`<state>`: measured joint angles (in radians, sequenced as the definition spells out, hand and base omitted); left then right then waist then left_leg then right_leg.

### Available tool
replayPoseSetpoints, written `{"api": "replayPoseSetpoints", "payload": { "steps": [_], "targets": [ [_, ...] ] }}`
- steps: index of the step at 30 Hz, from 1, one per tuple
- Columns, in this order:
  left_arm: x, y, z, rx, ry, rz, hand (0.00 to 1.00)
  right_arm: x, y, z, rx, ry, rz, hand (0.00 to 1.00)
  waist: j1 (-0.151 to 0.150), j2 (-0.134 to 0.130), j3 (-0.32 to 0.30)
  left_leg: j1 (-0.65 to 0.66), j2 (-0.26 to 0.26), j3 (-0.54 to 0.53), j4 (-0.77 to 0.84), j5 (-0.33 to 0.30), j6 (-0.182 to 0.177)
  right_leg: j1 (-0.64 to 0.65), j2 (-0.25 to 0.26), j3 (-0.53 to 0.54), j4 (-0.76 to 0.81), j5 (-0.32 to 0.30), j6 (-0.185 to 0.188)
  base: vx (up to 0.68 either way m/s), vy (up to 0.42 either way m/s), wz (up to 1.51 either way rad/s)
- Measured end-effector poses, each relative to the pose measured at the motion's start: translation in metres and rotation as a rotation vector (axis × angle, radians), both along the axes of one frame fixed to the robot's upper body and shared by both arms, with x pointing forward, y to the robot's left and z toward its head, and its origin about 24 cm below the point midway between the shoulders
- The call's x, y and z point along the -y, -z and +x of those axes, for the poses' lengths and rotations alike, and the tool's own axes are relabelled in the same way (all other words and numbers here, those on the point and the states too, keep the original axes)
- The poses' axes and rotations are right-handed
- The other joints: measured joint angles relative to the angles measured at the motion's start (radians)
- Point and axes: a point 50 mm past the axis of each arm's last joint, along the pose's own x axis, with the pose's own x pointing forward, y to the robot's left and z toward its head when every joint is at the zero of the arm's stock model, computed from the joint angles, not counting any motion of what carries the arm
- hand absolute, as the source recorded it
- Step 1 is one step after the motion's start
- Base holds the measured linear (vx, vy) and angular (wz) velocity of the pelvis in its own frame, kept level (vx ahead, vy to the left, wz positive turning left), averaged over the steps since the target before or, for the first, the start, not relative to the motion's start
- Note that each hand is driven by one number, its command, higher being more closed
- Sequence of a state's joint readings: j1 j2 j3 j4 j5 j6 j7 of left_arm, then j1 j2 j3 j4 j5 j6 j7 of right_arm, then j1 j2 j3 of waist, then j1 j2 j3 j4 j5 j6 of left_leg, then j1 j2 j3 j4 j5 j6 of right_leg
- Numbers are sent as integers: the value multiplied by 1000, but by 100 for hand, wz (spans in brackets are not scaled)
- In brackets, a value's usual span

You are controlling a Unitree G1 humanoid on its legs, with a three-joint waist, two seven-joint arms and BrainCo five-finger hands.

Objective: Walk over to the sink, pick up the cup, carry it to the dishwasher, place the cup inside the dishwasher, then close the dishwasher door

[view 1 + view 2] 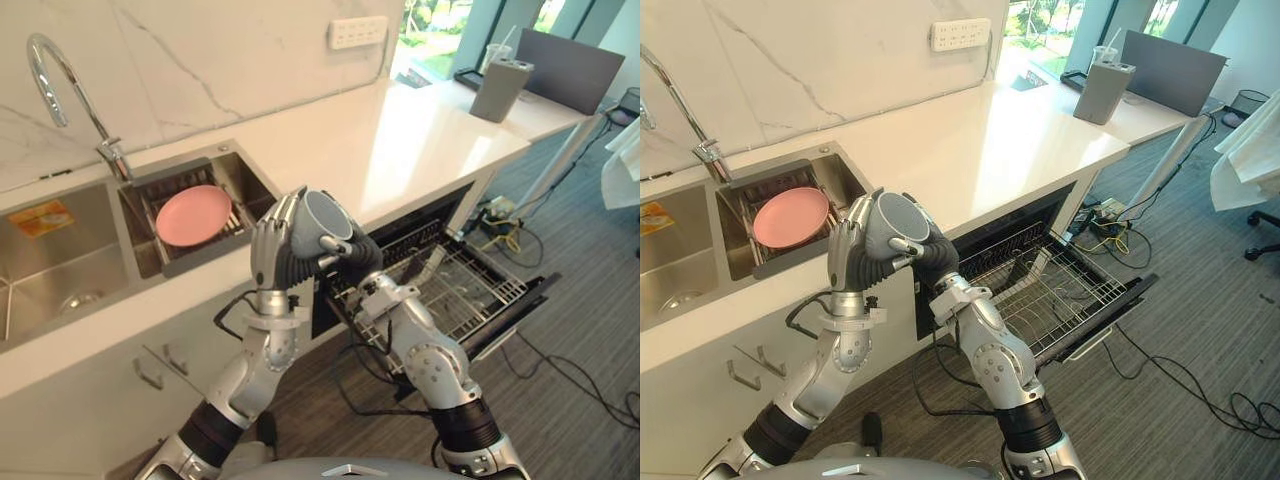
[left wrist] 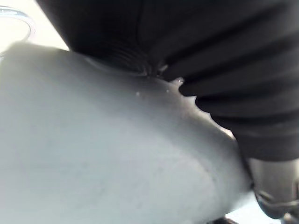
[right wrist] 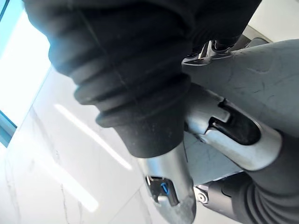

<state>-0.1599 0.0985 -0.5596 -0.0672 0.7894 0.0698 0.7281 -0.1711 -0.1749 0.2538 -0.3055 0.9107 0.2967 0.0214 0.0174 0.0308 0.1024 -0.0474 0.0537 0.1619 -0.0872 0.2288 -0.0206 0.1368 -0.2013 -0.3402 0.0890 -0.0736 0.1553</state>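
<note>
Both hands meet just right of the sink, level with its front edge, and the cup sits between them, tipped so its mouth faces up and toward the camera. The left hand stands upright against the cup's sink-side wall with its fingers bent round it. The right hand supports the cup from below on the side away from the sink, one silver finger lying across the cup's lower rim.

At the sink's far left, a yellow packet sits against the inner back wall of the larger basin. Behind the sink, a curved chrome faucet rises between the two basins. In the smaller, right-hand basin, a pink plate rests on a rack. Right of the sink, beyond the cup, the dishwasher stands with its door down and its wire rack pulled out. A white socket strip is fixed to the marble wall and a grey box stands on the countertop.
</note>
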Motion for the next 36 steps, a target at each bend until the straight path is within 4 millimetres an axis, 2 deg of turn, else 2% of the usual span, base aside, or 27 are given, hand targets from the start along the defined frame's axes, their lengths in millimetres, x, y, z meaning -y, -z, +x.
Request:
{"api": "replayPoseSetpoints", "payload": {
  "steps": [2,3,8,14,21,28,36],
  "targets": [
    [-1,0,0,-3,-6,3,100,-1,0,1,6,-8,-30,0,0,0,0,0,0,0,0,0,0,0,0,0,-1,1,0,0,0,0],
    [-1,0,1,-3,-7,4,100,-1,0,2,8,-10,-34,100,0,0,0,0,0,0,0,0,0,0,0,0,-1,1,0,0,0,0],
    [-1,-3,3,5,-16,25,100,1,-1,5,32,-23,-119,100,2,0,-1,-1,0,-2,0,2,1,0,1,0,-1,1,1,0,0,0],
    [1,-4,4,13,-9,43,100,4,-3,6,43,-18,-134,100,5,-1,-1,-1,0,-6,0,4,0,1,1,-1,1,1,1,0,0,0],
    [-2,-9,5,46,-14,52,100,-4,-6,3,57,29,-77,100,9,0,-10,-3,4,-13,0,6,-3,1,6,-1,2,1,1,0,0,0],
    [-4,-12,4,77,-28,37,100,-11,-15,1,52,103,87,100,12,3,-13,-6,12,-26,0,10,-9,2,17,-3,1,0,1,-9,-11,1],
    [-9,-8,0,78,-43,37,100,-16,-16,0,46,100,98,100,13,3,-12,-8,12,-29,0,10,-10,2,18,-3,-1,0,3,-3,-9,0]
  ]
}}
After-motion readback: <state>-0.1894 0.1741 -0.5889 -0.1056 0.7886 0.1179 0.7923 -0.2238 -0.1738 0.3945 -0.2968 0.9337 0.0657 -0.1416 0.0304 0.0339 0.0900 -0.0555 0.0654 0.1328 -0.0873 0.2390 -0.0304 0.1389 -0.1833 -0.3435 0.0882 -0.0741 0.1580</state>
